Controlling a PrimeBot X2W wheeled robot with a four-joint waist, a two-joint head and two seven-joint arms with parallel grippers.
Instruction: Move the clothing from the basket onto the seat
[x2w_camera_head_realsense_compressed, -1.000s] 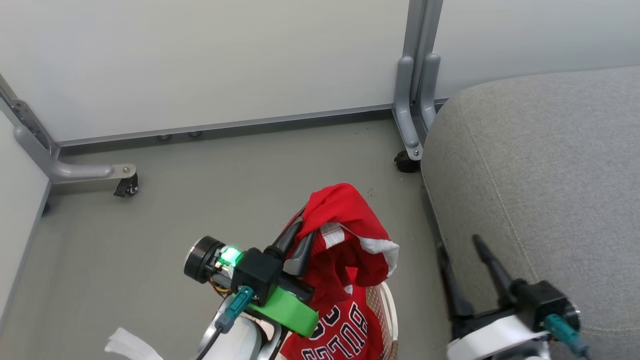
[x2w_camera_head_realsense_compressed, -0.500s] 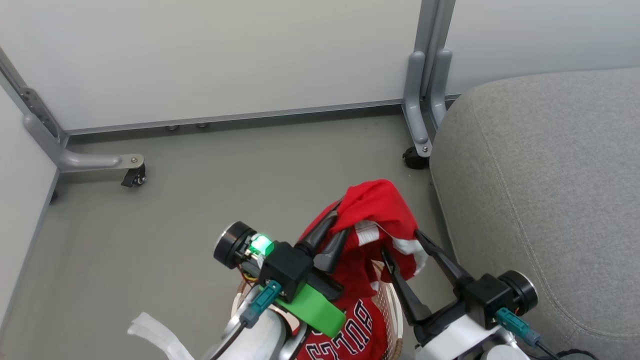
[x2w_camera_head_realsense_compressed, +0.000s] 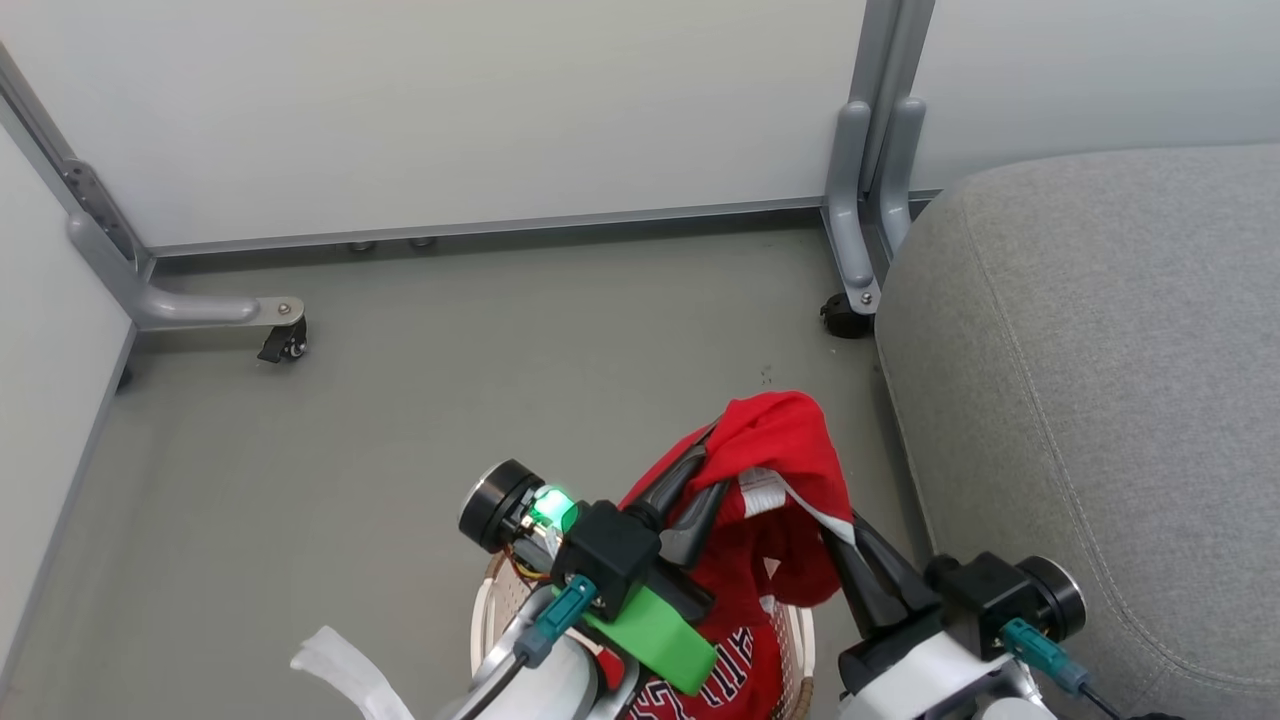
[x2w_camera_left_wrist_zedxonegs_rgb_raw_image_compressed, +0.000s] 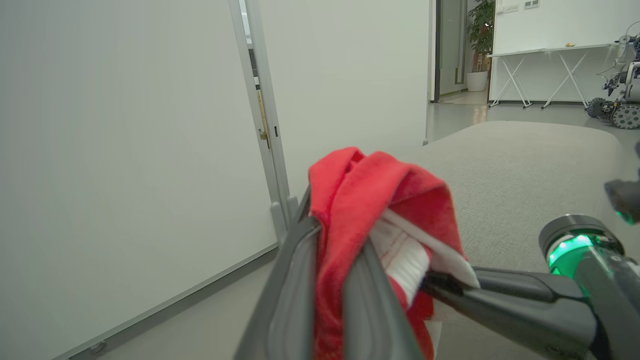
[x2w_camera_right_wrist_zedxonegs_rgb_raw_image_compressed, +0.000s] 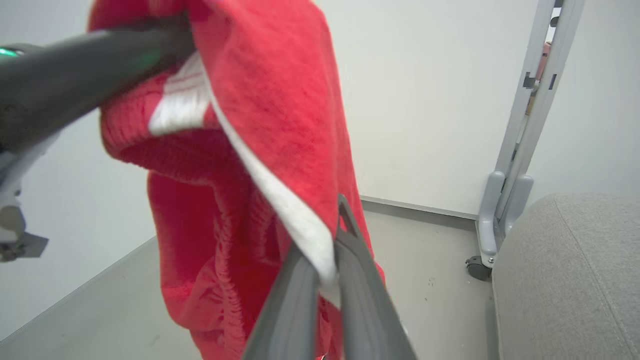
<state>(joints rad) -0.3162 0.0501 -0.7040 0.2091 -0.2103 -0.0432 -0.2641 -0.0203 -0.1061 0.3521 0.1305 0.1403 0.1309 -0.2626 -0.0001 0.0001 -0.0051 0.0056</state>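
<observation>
Clothing (x2w_camera_head_realsense_compressed: 785, 445): crumpled red fabric, white trim.

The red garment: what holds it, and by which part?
The left claw pinches the red garment at its bunched top fold; the right claw pinches its white-trimmed edge.

Basket (x2w_camera_head_realsense_compressed: 801, 640): largely covered by the left arm (x2w_camera_head_realsense_compressed: 545, 690) and the garments, cropped at the bottom edge. Jersey (x2w_camera_head_realsense_compressed: 745, 662): lettering part covered, part cropped; unreadable. Plain red garment (x2w_camera_head_realsense_compressed: 790, 450): drapes over the ends of the left gripper (x2w_camera_head_realsense_compressed: 717, 460) and right gripper (x2w_camera_head_realsense_compressed: 842, 525), tips hidden. Seat (x2w_camera_head_realsense_compressed: 1100, 400): runs off the right and bottom edges. Left wrist view: own fingers (x2w_camera_left_wrist_zedxonegs_rgb_raw_image_compressed: 292, 300) blurred; wheeled machine (x2w_camera_left_wrist_zedxonegs_rgb_raw_image_compressed: 622, 102) cropped at right edge
</observation>
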